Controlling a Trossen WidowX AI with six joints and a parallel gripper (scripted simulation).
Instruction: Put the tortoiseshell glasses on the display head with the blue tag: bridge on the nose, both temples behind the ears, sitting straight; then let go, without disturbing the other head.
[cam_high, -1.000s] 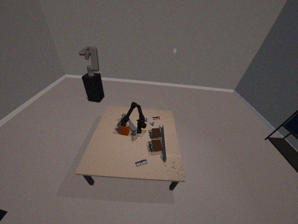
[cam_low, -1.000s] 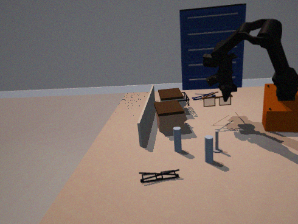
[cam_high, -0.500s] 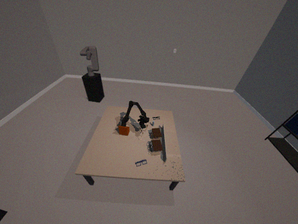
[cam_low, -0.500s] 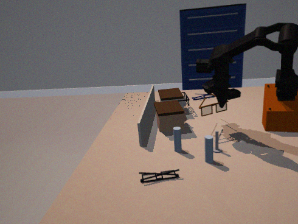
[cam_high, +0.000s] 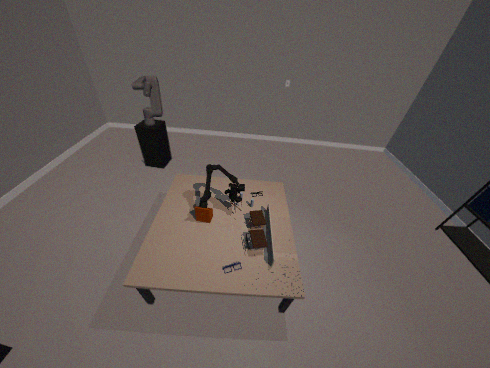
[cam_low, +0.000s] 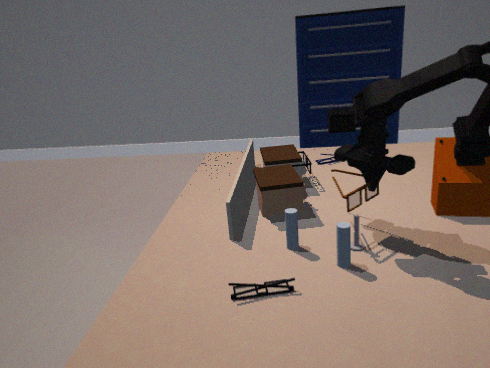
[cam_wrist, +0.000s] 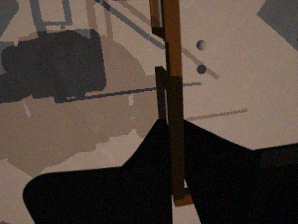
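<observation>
My gripper is shut on the tortoiseshell glasses, around the middle of their front. They hang above the table, lenses down, with the temples spread toward the heads' side. Their shadow falls on the table. Two display heads with brown tops stand side by side. The head nearer the exterior camera shows no glasses on it. The other head has dark glasses at its face. The gripper is beside the heads, clear of both. I cannot make out a blue tag on either head.
A grey upright panel stands behind the heads. Light blue posts stand near the gripper. Black glasses and blue glasses lie on the table. An orange block is at the arm's base.
</observation>
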